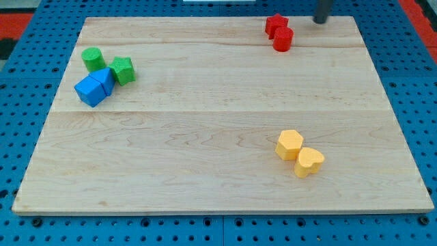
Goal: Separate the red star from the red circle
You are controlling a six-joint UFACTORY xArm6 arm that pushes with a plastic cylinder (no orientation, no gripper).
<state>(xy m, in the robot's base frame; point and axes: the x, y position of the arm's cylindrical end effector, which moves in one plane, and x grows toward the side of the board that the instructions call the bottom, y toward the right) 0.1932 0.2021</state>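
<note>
The red star (276,24) lies near the top edge of the wooden board (218,137), right of centre. The red circle (283,39) touches it just below and slightly to the right. My tip (319,20) comes down from the view's top, to the right of the red star and up-right of the red circle, with a clear gap to both.
A green circle (93,59), a green star (123,70) and two touching blue blocks (94,86) cluster at the left. A yellow hexagon (289,144) and a yellow heart (309,161) touch at the lower right. Blue pegboard surrounds the board.
</note>
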